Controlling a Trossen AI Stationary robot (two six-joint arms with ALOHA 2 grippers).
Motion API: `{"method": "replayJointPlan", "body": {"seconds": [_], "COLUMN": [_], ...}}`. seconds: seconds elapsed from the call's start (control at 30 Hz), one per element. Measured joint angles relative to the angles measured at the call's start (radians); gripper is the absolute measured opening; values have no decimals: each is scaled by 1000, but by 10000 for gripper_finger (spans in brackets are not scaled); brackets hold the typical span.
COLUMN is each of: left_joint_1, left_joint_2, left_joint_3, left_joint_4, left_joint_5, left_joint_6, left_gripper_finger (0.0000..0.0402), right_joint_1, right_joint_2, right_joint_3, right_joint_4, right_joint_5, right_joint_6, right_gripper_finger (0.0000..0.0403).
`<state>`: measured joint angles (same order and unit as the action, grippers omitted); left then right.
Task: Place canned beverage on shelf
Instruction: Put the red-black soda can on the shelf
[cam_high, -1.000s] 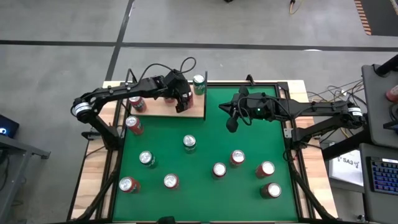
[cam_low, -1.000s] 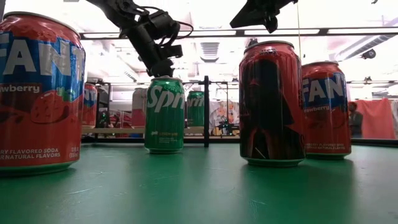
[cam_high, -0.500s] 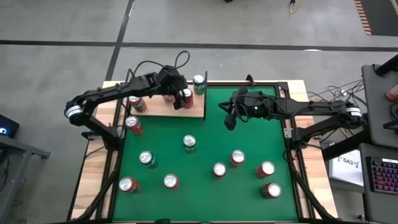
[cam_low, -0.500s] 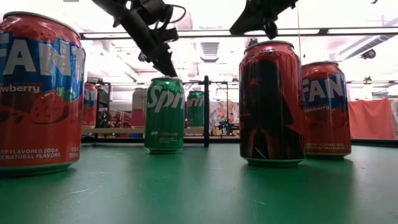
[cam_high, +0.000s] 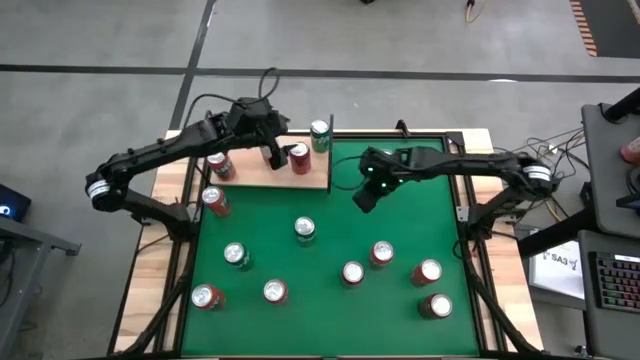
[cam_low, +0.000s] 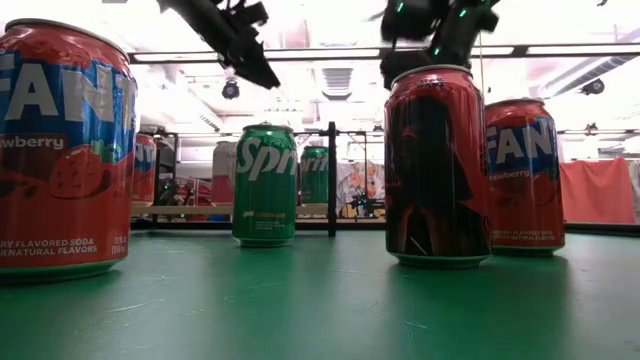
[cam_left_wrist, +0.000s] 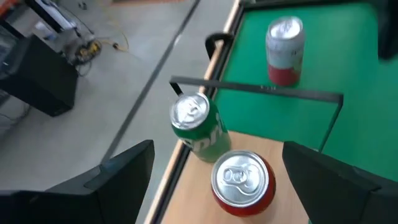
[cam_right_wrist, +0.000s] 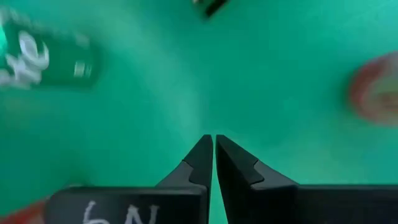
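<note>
Left gripper (cam_high: 270, 153) hanging over the shelf (cam_high: 250, 174), fingers spread wide and holding nothing, just beside the red can (cam_high: 299, 157). Red can standing upright on the shelf's pale wood, near a green can (cam_high: 319, 134) at the far corner. Right gripper (cam_high: 361, 199) hovering above the green felt (cam_high: 400, 230), fingers pressed together, carrying nothing

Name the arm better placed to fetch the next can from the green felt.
Right, probably. Its tool, shut and empty, hangs over the felt near the green can. The left tool, open, is above the shelf beside the red can.
</note>
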<state>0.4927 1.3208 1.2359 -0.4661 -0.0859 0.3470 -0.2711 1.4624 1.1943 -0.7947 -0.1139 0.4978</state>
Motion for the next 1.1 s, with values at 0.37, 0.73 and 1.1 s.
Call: {"method": "replayJointPlan", "body": {"seconds": [0.37,0.73,1.1], "left_joint_1": [0,0,0], "left_joint_2": [-153,-262,-259], "left_joint_3": [-28,-107,-107], "left_joint_4": [10,29,34], "left_joint_5": [0,0,0], "left_joint_6": [-49,-95,-98], "left_gripper_finger": [338,338,338], "right_joint_1": [13,44,31], "right_joint_2": [165,142,144], "right_joint_3": [35,-159,-241], "right_joint_4": [-64,264,366], "right_joint_5": [-57,131,159], "right_joint_6": [-207,-203,-188], "right_gripper_finger": [12,12,12]}}
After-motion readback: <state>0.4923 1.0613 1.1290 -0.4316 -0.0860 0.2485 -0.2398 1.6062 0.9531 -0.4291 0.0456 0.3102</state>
